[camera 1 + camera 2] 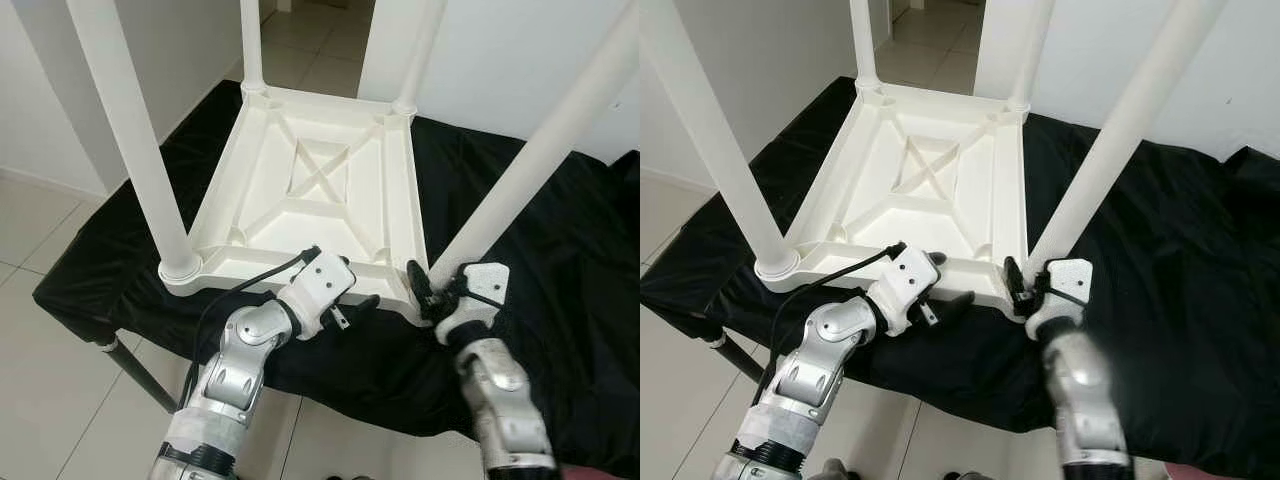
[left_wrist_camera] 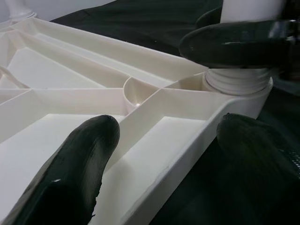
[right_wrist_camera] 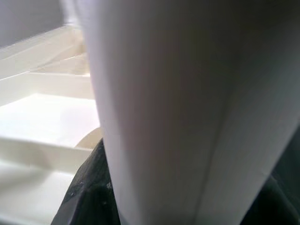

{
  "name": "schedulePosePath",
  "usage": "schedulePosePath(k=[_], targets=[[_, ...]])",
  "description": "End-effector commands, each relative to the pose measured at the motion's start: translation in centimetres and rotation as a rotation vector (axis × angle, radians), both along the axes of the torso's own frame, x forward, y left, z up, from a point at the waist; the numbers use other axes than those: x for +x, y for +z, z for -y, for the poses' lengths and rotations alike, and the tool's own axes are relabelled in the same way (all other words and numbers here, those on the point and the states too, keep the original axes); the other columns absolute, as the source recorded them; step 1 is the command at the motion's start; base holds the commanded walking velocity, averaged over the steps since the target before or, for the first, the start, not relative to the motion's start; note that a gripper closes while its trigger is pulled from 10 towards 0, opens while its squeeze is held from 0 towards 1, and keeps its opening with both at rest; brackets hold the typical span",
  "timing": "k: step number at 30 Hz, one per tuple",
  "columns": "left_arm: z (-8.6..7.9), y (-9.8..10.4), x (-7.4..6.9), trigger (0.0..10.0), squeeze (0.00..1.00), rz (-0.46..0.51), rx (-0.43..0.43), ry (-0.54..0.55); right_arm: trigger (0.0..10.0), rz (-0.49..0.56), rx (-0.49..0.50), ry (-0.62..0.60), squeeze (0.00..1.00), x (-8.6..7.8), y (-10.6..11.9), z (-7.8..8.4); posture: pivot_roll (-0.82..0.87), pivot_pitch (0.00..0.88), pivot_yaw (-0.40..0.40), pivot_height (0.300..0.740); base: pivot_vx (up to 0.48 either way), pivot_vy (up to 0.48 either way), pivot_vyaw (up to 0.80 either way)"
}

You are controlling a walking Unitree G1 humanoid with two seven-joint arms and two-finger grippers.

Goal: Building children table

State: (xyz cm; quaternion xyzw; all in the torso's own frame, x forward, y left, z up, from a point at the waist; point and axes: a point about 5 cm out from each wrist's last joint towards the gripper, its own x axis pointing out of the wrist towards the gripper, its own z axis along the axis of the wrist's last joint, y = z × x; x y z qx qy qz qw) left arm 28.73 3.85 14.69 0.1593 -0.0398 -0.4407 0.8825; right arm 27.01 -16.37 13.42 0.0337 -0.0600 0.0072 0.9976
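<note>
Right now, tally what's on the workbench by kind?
White table legs: 4
White tabletop, upside down: 1
Black cloth: 1
Total: 6

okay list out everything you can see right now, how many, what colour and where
Table top: one, white, lying upside down on the black cloth, ribbed underside facing up.
Table legs: four, white, standing up from the corners of the table top.
Cloth: one, black, draped over the work surface under the table top.
Floor: light tiles, around and below the work surface.
Walls: white, behind the work surface.
Left gripper: black fingers astride the near edge of the table top.
Right gripper: black fingers around the base of the near right leg.
</note>
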Motion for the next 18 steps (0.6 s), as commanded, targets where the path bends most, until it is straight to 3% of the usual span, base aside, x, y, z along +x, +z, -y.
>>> schedulePosePath(k=[1, 6, 7, 9, 18], targets=[[-0.1, 0.2, 0.3, 10.0, 0.0, 0.04, -0.023, 0.128, 10.0, -0.084, -0.012, -0.084, 0.0, -0.4, -1.5, 0.4, 0.03, 0.105, -0.051, 0.74, 0.0, 0.0, 0.0], [0.2, 0.2, 0.4, 10.0, 0.0, 0.041, -0.025, 0.122, 10.0, -0.125, 0.075, -0.266, 0.0, -0.3, -2.0, -0.7, 0.03, 0.104, -0.062, 0.74, 0.0, 0.0, 0.0], [0.2, 0.2, 0.4, 10.0, 0.0, 0.041, -0.025, 0.122, 10.0, -0.125, 0.075, -0.266, 0.0, -0.3, -2.0, -0.7, 0.03, 0.104, -0.062, 0.74, 0.0, 0.0, 0.0], [0.5, 0.3, 0.4, 10.0, 0.0, 0.043, -0.034, 0.118, 10.0, -0.126, 0.118, -0.216, 0.0, 0.2, -1.9, -2.4, 0.03, 0.104, -0.062, 0.74, 0.0, 0.0, 0.0], [0.7, 0.3, 0.1, 10.0, 0.0, 0.042, -0.037, 0.112, 10.0, -0.13, 0.098, -0.205, 0.0, -0.1, -1.8, -2.3, 0.04, 0.1, -0.07, 0.74, 0.0, 0.0, 0.0]])
